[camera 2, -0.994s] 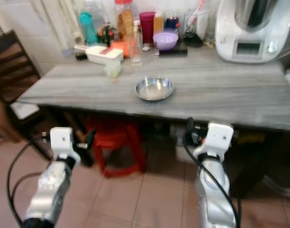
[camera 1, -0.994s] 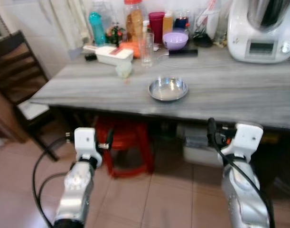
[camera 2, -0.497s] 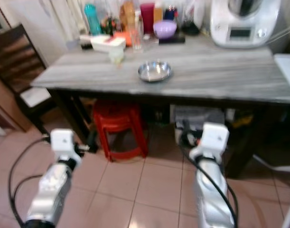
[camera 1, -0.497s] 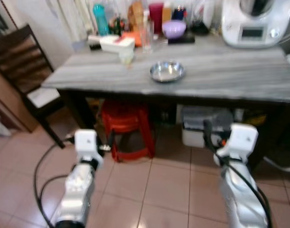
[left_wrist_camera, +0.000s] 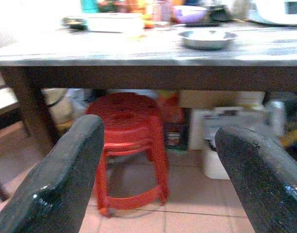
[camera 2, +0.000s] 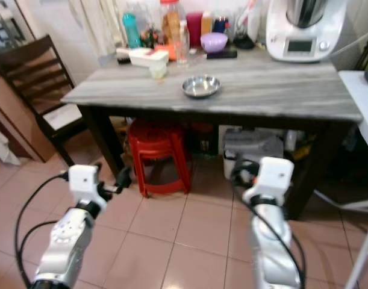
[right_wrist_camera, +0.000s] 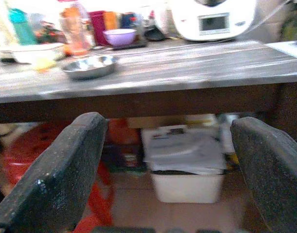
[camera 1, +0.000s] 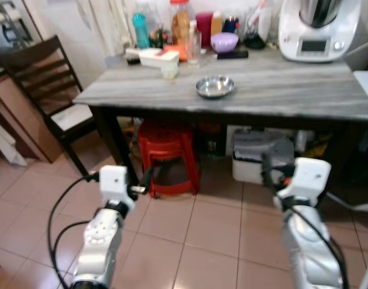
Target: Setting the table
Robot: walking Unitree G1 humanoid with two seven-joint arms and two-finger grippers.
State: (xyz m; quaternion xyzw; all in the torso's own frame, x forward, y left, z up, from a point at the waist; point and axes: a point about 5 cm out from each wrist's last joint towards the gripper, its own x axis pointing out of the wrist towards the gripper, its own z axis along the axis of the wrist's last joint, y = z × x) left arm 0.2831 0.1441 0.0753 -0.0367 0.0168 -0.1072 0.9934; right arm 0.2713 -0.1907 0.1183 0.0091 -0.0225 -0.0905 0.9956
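Two grippers hang low in front of the grey wood-grain table (camera 1: 280, 96), over the tiled floor (camera 1: 196, 241), both empty with their black fingers spread well apart: the left gripper (left_wrist_camera: 158, 179) faces the red plastic stool (left_wrist_camera: 131, 141) that stands under the table, and the right gripper (right_wrist_camera: 167, 170) faces a white storage bin (right_wrist_camera: 187, 165) under the table's right half. On the tabletop, a small steel bowl (camera 1: 215, 87) sits alone near the middle, closer to the front edge than the clutter behind it. Along the back edge stand a teal bottle (camera 1: 139, 30), a white lidded container (camera 1: 158, 57), a clear glass (camera 1: 193, 47), a tall jar with a red lid (camera 1: 180, 24), a purple bowl (camera 1: 224, 42) and, at the back right corner, a white kitchen machine (camera 1: 316, 30). Off the table's left end stands a dark wooden chair (camera 1: 45, 90) with a white seat cushion.
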